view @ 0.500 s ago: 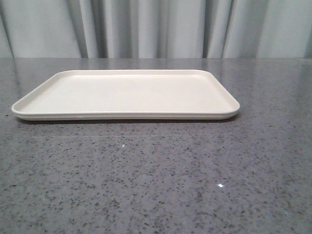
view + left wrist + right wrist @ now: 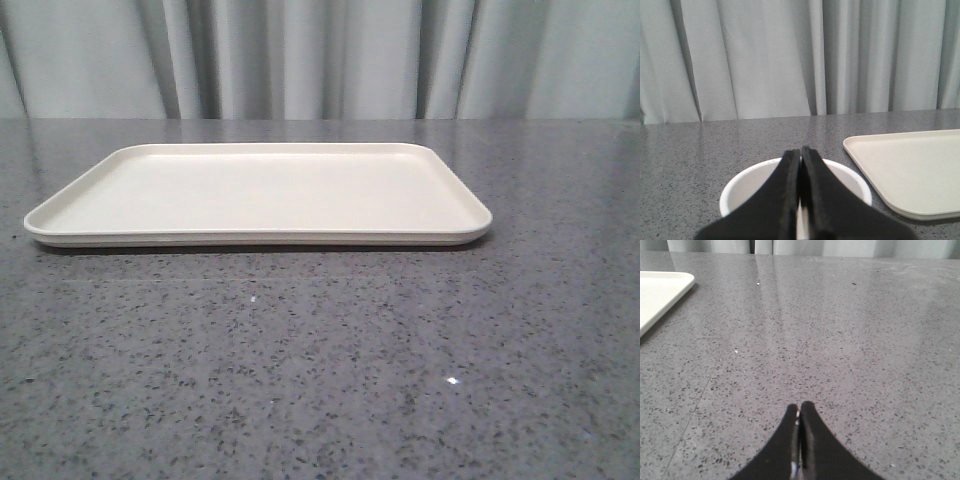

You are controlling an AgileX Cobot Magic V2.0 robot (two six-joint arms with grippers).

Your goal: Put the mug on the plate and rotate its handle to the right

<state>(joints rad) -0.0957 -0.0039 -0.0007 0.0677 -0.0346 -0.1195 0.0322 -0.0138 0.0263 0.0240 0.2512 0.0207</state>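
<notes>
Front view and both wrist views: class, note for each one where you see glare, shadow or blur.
Front view: sharp, with small glints on the speckled table and a thin dark shadow under the plate along its near edge. Left wrist view: the left gripper is soft and dark over the mug. Right wrist view: pale sheen streaks the table beyond the slightly blurred right gripper.

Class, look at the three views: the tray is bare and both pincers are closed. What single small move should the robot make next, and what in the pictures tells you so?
Probably open the left pincer. Its fingers are pressed together right above the mug, whose open rim shows beneath them, so it cannot grip yet. The plate carries nothing, and the right pincer hangs over bare table, away from the mug.
</notes>
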